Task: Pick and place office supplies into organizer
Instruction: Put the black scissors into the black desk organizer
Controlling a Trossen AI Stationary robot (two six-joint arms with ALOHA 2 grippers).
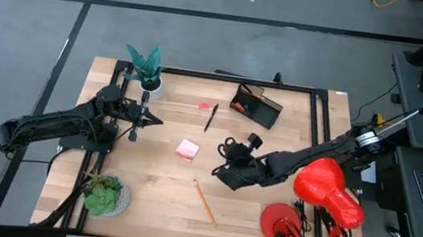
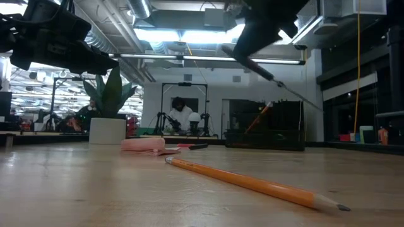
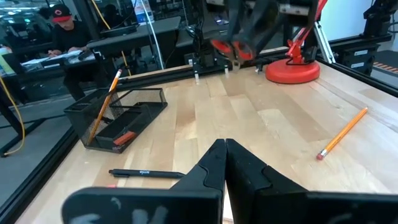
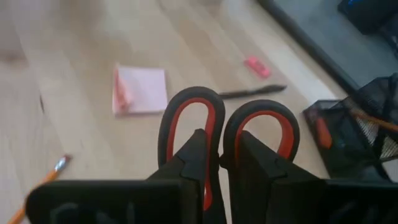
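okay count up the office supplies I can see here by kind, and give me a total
Orange pencils: 2, one loose on the table, one standing in the organizer
Black pens: 1
Scissors: 1, held by the right gripper
Pink sticky-note pads: 1
Loose pink erasers: 1
Small red item in the organizer, kind unclear: 1
Total: 7

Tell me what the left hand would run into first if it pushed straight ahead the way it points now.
Probably nothing on the table: the shut left hand points over bare wood between the black pen and loose pencil. Farther along hangs the right hand with the scissors, though depth is unclear.
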